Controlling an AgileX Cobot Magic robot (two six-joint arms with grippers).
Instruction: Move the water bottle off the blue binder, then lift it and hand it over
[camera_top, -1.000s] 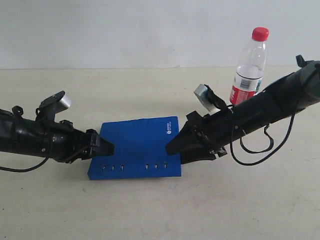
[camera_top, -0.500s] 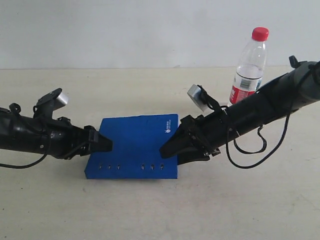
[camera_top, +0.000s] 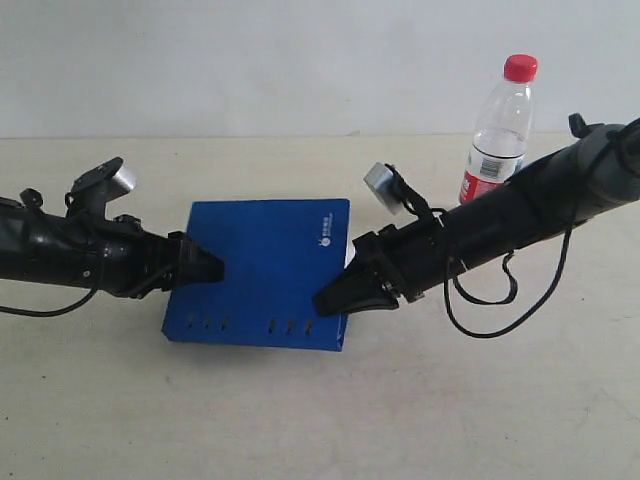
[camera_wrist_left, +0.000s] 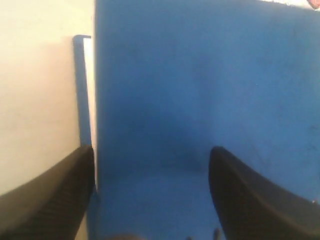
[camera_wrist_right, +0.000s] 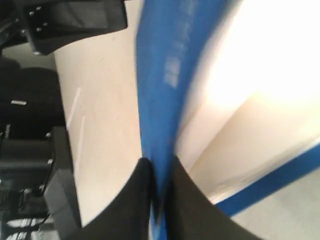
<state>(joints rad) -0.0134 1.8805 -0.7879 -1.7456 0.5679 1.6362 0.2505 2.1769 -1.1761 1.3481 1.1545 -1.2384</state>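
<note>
Starting from the table, we see the blue binder lying mid-surface with its cover bare, while the water bottle stands upright on the table well apart, behind the right arm. We judge the clearing step done, with the lift and handover left. The right gripper is clamped on the binder's right edge, and the left gripper sits spread around the left edge, gripping it. The cover's white logo and the bottle's red-and-white label are too small to read.
</note>
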